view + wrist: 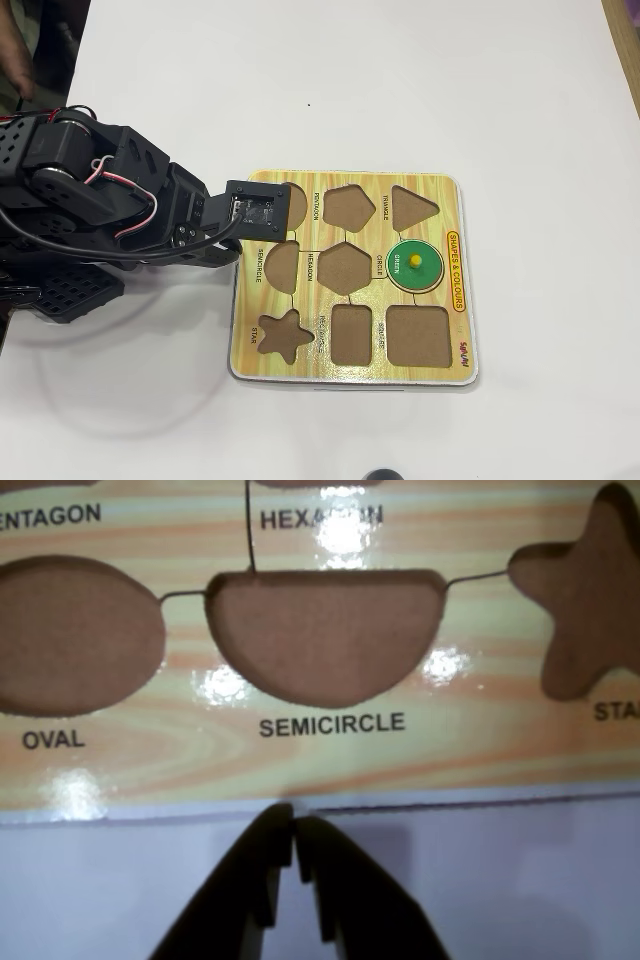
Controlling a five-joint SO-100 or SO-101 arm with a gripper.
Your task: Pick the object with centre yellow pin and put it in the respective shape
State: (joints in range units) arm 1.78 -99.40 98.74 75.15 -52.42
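One disc is in play, and by the overhead view it already sits in its place. Going left to right there: the gripper [232,262] hangs at the puzzle board's [262,345] left edge, its jaws pressed together on nothing in the wrist view, above the white counter [520,90]; further right, the green disc [416,264] fills the CIRCLE cut-out, yellow knob [417,262] up. The sensible move is probably a clear, level retreat without nudging the board.

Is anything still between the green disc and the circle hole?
Nothing: in the overhead view the green disc already sits in the circle hole of the puzzle board. The end effector is closed, empty, at the board's edge.
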